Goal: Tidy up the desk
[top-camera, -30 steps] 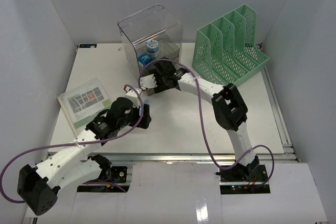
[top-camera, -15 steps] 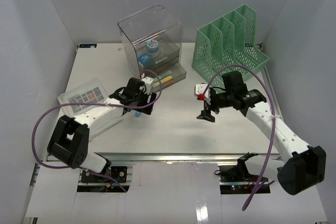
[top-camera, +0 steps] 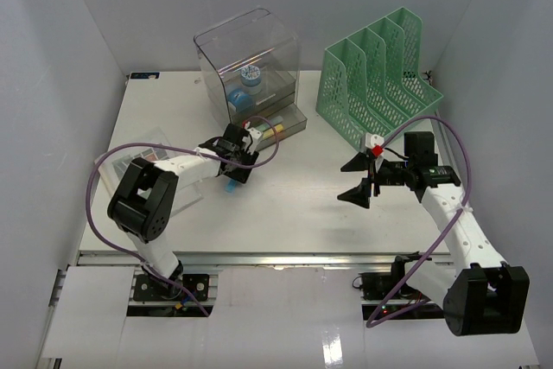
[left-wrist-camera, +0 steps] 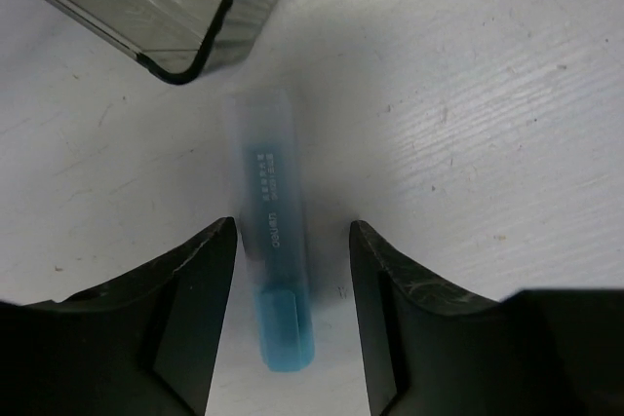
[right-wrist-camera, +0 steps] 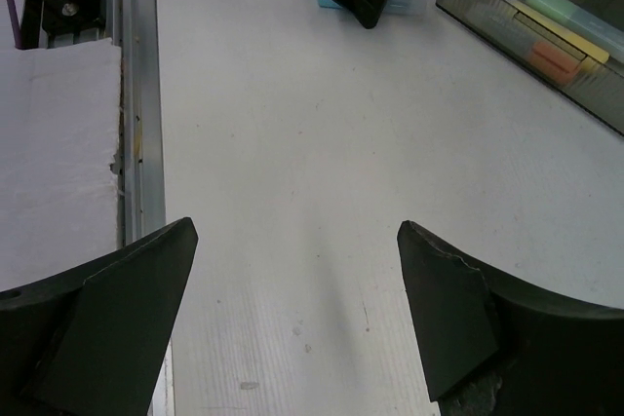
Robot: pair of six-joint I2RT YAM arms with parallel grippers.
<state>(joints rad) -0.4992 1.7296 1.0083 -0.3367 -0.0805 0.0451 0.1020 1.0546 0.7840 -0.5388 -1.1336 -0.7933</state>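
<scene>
Desk: The white desk (top-camera: 285, 213) lies under everything, and the clear drawer box (top-camera: 246, 49) stands at its back.
Blue marker: It (left-wrist-camera: 265, 172) lies flat on the desk, just in front of the drawer box.
Left gripper: Your left gripper (left-wrist-camera: 292, 233) is low over the marker. Its jaws are about half wide, one on each side, and they do not touch it yet.
Right gripper: Your right gripper (top-camera: 354, 181) hangs over bare desk, well to the right of the drawer box. Its jaws are very wide and hold nothing.
Drawer: The drawer (top-camera: 289, 123) sticks out from the bottom of the drawer box, with colored markers inside.
Could go wrong, roll: The marker is round and lies a bit crooked between the jaws. If one jaw reaches it first, it may spin or roll away.
Could go wrong, slip: The jaws sit near the cap end. If you lift from there, the long end may tip down and slide out.
Could go wrong, bump: The drawer corner is close. If you lift toward the drawer box too fast, you may knock it.
Changed, left: A second ago your left gripper was farther from the drawer box, and its jaws were wider.
Changed, right: A second ago your right gripper was up at the front of the drawer box, and now it has pulled far away to the right.
Unchanged, drawer: It already stuck out then, and it still does.
</scene>
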